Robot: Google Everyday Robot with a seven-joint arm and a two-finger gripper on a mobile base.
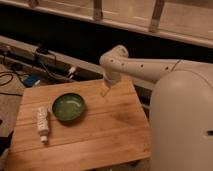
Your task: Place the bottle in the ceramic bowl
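The bottle is small, white, with a darker label; it lies flat on the wooden table near the left edge, cap end toward the front. The ceramic bowl is round, glossy green, and stands just right of the bottle, with nothing in it. My gripper hangs from the white arm over the back of the table, right of the bowl and well apart from the bottle. It holds nothing that I can see.
Cables and a blue object lie on the floor behind and left of the table. A dark ledge runs along the back. My white body fills the right side.
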